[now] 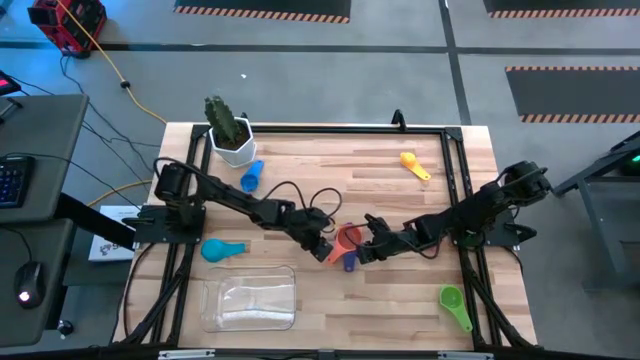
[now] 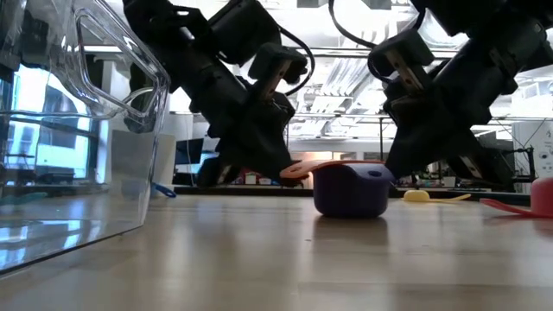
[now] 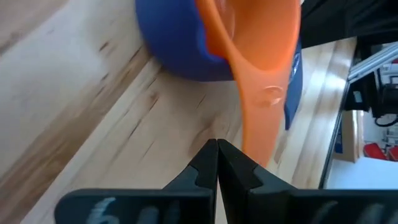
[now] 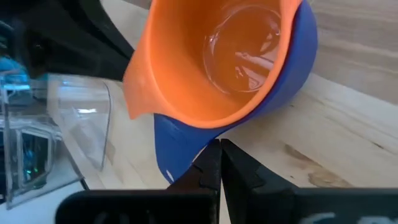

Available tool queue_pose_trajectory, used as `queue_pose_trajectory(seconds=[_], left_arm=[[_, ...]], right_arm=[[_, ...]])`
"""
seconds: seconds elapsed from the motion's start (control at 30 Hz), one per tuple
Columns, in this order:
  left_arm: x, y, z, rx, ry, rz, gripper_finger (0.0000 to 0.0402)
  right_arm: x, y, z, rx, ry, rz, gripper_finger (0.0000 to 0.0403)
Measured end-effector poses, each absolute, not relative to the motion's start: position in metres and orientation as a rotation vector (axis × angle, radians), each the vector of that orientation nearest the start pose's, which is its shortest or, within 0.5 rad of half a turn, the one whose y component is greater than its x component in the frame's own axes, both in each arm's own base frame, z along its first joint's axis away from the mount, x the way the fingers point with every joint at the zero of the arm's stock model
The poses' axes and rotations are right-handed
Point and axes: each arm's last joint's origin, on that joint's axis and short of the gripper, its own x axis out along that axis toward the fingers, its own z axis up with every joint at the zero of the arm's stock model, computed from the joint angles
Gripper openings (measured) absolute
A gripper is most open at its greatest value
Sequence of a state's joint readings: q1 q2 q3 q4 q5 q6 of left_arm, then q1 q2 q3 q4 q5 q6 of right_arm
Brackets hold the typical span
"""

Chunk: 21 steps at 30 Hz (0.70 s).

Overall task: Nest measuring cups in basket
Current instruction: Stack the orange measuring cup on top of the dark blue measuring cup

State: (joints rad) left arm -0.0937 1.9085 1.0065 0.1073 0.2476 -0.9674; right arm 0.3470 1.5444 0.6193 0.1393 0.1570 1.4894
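— Measuring cups first: where do they lie?
— An orange cup (image 1: 347,238) sits inside a dark blue cup (image 1: 349,261) at mid-table, between the two grippers. A yellow cup (image 1: 414,164) lies toward the far right, a green cup (image 1: 454,303) near the right front corner, a light blue cup (image 1: 222,249) by the left arm's base, and another blue cup (image 1: 250,178) beside the white cactus pot (image 1: 233,140).
— And the arms?
— Both stretch low toward the centre. The left gripper (image 1: 322,247) comes in from the left, the right gripper (image 1: 367,247) from the right.
— Fingers?
— Each wrist view shows its own pair pressed together, holding nothing. The left gripper's tips (image 3: 217,148) sit just beside the orange handle; the right's (image 4: 219,148) sit by the dark blue handle.
— The basket?
— Clear, on the front left (image 1: 250,297), well apart from the nested pair.
— Anything one view adds?
— The low view shows the orange handle lying flat over the dark blue cup's rim (image 2: 350,192).
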Motion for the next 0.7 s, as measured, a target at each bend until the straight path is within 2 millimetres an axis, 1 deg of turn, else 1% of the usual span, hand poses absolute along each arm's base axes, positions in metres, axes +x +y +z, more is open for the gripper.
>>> queue_pose_trajectory(seconds=[0.13, 0.3, 0.7], left_arm=[[0.3728, -0.0420, 0.1307, -0.967, 0.869, 0.077, 0.0000], [0.3762, -0.0411, 0.1343, -0.995, 0.821, 0.067, 0.0000], [0.3766, -0.0428, 0.1343, -1.017, 0.787, 0.140, 0.0000]], right_arm=[[0.2616, 0.0897, 0.1399, 1.248, 0.719, -0.427, 0.0000], [0.2626, 0.0888, 0.1408, 1.282, 0.666, -0.465, 0.0000], [0.2652, 0.0892, 0.1431, 1.319, 0.628, -0.455, 0.0000]])
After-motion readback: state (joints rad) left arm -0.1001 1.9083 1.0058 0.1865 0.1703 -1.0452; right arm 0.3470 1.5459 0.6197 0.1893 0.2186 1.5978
